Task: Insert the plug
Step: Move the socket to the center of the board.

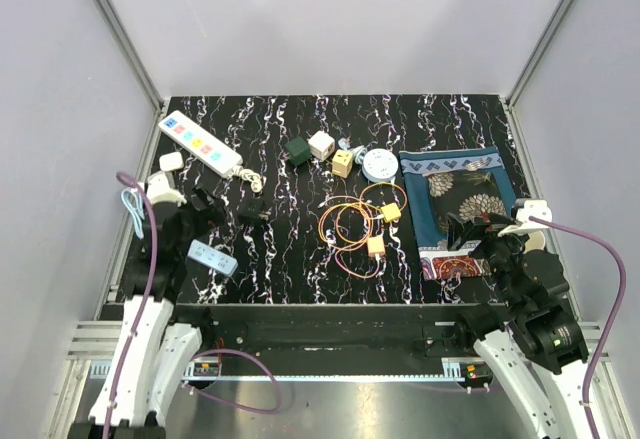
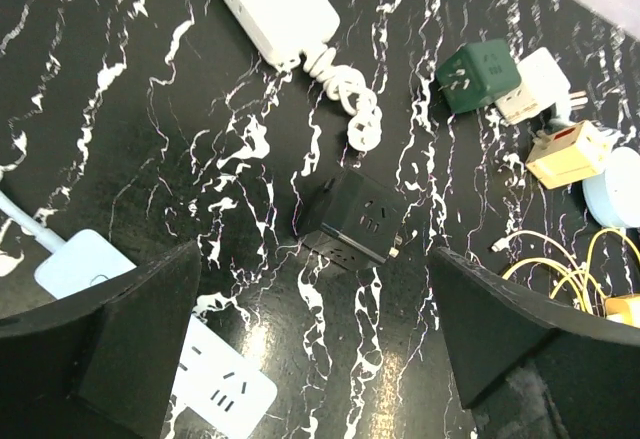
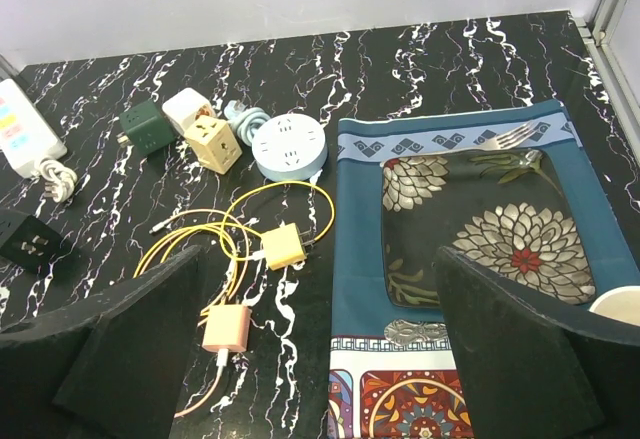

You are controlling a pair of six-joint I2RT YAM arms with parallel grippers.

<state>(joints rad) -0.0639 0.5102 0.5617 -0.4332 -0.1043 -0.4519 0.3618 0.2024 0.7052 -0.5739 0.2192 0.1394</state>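
Note:
Several plugs lie on the black marbled table. A black cube adapter (image 2: 355, 219) sits just ahead of my open left gripper (image 2: 315, 294), which holds nothing. A yellow charger plug (image 3: 284, 247) and a pink charger plug (image 3: 226, 329), each on a looped cable, lie ahead-left of my open, empty right gripper (image 3: 320, 299). A white power strip with coloured buttons (image 1: 200, 143) lies at the far left. A round white-blue socket hub (image 1: 380, 165) is mid-table. In the top view the left gripper (image 1: 195, 214) is near the black cube (image 1: 252, 209), and the right gripper (image 1: 480, 231) hovers over the patterned cloth.
A green cube (image 1: 297, 151), a white cube (image 1: 321, 145) and a tan cube (image 1: 343, 163) cluster at the back centre. A small pale-blue strip (image 1: 212, 258) lies under the left arm. A blue patterned cloth (image 1: 460, 209) covers the right side. Grey walls enclose the table.

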